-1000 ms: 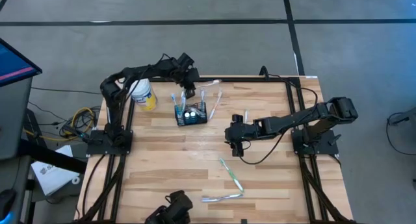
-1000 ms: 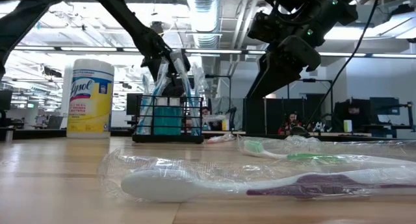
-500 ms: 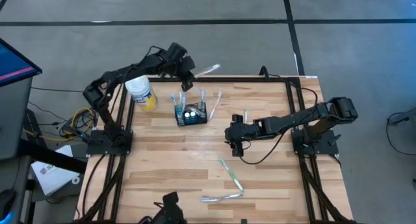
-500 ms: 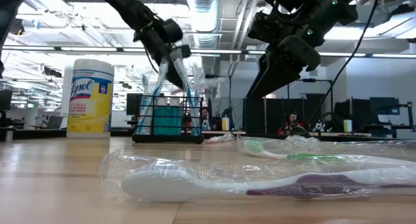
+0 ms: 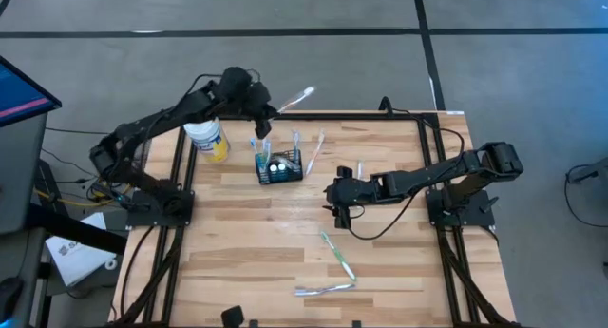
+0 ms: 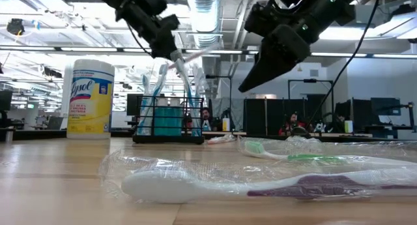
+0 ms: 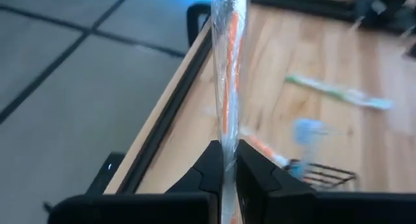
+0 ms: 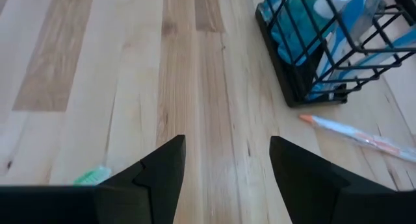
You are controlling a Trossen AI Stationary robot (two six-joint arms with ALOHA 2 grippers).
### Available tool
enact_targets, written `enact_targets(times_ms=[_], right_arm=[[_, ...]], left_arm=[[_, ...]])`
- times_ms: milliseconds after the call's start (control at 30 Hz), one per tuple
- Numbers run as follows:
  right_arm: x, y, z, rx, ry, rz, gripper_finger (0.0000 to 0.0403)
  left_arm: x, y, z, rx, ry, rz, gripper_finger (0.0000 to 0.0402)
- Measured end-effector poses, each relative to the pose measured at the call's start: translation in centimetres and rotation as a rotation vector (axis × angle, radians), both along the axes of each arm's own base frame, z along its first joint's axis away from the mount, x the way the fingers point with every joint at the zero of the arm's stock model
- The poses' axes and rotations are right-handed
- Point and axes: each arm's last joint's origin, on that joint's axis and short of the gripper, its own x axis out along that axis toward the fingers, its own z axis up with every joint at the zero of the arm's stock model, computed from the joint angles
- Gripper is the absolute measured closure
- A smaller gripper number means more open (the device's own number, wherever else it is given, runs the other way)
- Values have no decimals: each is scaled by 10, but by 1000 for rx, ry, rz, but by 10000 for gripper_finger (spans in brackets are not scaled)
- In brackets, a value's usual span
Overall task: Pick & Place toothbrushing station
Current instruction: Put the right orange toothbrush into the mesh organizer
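Your left gripper hangs raised above the table's far edge, its fingers pressed together on a wrapped orange toothbrush (the wrapper runs straight out between them, its tip past the table edge in the high view). The black mesh caddy stands on the table below and nearer than this gripper, apart from it, with several toothbrushes upright inside. The yellow canister stands beside the caddy, at the far left corner.

Your right gripper hovers over the middle of the table with its fingers spread and nothing between them. The caddy lies ahead of it, well apart, with bare wood between.

A green wrapped toothbrush and a purple-handled wrapped one lie toward the near edge. Another wrapped brush lies just beside the caddy. The near left part of the table is bare wood.
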Motion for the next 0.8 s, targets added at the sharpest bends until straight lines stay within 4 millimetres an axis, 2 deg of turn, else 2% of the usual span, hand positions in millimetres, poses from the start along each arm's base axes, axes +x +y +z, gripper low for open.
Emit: enact_targets(times_ms=[300, 567, 800], right_arm=[[4, -2, 5, 18, -66, -19, 189], [11, -1, 14, 34, -188, -20, 189], [18, -4, 25, 47, -325, -30, 189]], left_arm=[[-31, -52, 5, 63, -308, -13, 392], [-49, -92, -10, 83, -507, -70, 392], [-57, -118, -27, 140, -642, -79, 392]])
